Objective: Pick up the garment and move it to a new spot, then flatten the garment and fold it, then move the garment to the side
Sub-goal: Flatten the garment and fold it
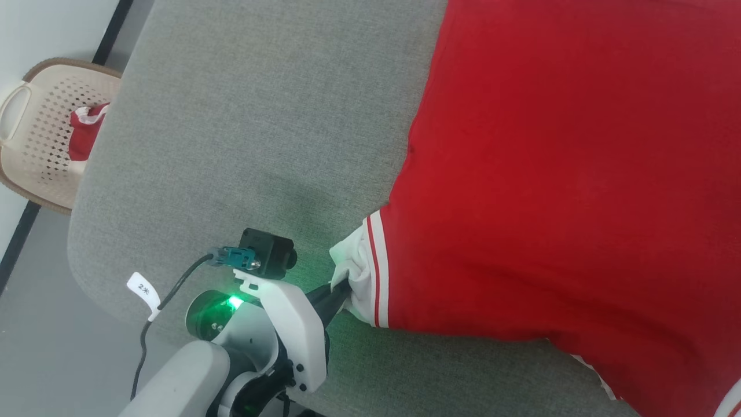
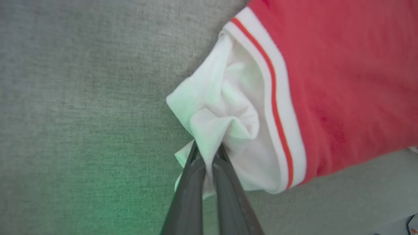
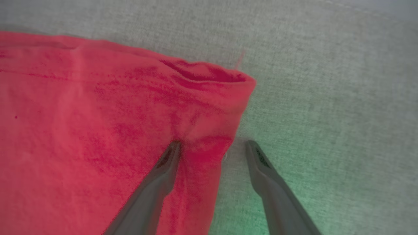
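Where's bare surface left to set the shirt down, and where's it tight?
Free: broad grey surface left of the garment, out to its edge by the basket; a narrow strip along the near edge. Tight: lower middle, where the left gripper is shut on the white sleeve, and the red corner the open right gripper straddles.

left pincer (image 2: 209, 149): two dark fingers (image 2: 191, 189) pressed together, pinching bunched white cloth at their tips
garment (image 2: 343, 81): bright red body spread flat, right of the pincer
sleeve (image 2: 228, 101): white, crumpled, gathered into the grip
stripe (image 2: 275, 94): thin red line along the white band edging the red body
grey fabric surface (image 2: 81, 81): woven, under the garment, tinted green near the pincer
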